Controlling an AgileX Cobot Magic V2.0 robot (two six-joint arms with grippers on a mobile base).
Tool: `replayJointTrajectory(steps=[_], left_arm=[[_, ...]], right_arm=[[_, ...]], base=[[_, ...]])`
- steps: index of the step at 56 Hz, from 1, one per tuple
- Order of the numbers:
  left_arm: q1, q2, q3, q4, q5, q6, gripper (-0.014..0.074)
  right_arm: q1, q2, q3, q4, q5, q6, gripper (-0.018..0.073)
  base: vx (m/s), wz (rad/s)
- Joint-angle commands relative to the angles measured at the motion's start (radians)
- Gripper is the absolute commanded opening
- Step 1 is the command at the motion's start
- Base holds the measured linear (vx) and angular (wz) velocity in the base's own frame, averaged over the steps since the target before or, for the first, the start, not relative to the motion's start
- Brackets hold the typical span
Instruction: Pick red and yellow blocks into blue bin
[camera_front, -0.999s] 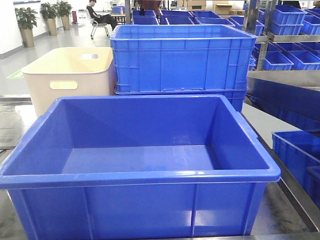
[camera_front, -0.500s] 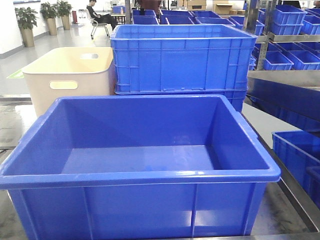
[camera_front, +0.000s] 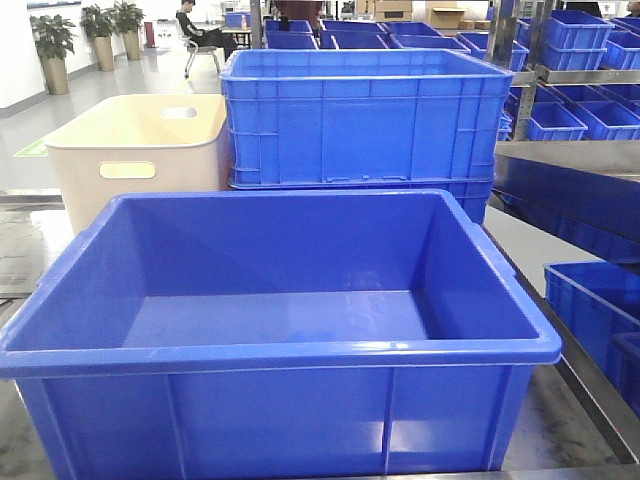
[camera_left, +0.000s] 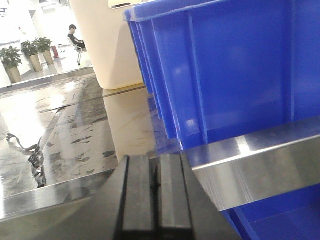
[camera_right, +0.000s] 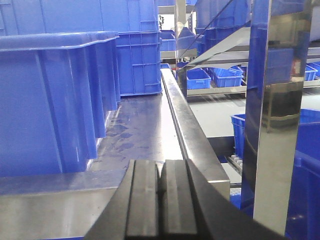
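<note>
The blue bin (camera_front: 280, 355) stands at the front of the steel table and fills most of the front view; its inside is bare. The red and yellow blocks are out of view in every frame. My left gripper (camera_left: 154, 172) sits low at the table's front left edge, shut with its pads together and nothing between them; the bin's ribbed wall (camera_left: 225, 75) rises to its right. My right gripper (camera_right: 161, 175) is low at the table's front right edge, also shut and empty, with the bin's side (camera_right: 50, 100) to its left.
A cream tub (camera_front: 135, 155) with handle slots stands behind the bin on the left. A taller ribbed blue crate (camera_front: 365, 125) stands behind on the right. A steel rail (camera_right: 182, 115) runs along the table's right edge. More blue crates (camera_front: 595, 320) sit on racks to the right.
</note>
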Motion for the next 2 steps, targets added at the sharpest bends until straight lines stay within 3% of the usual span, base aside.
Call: replayJointTrajectory(steps=[1,2], left_arm=[[0.0,-0.017,-0.017,-0.003,-0.084,-0.006,0.0002],[0.0,-0.017,-0.017,-0.003,-0.084,-0.006,0.0002]], right_arm=[[-0.002,-0.012,0.007,-0.013,-0.08,-0.003,-0.0011],[-0.002,-0.012,0.007,-0.013,-0.08,-0.003,-0.0011]], base=[[0.0,0.0],[0.0,0.0]])
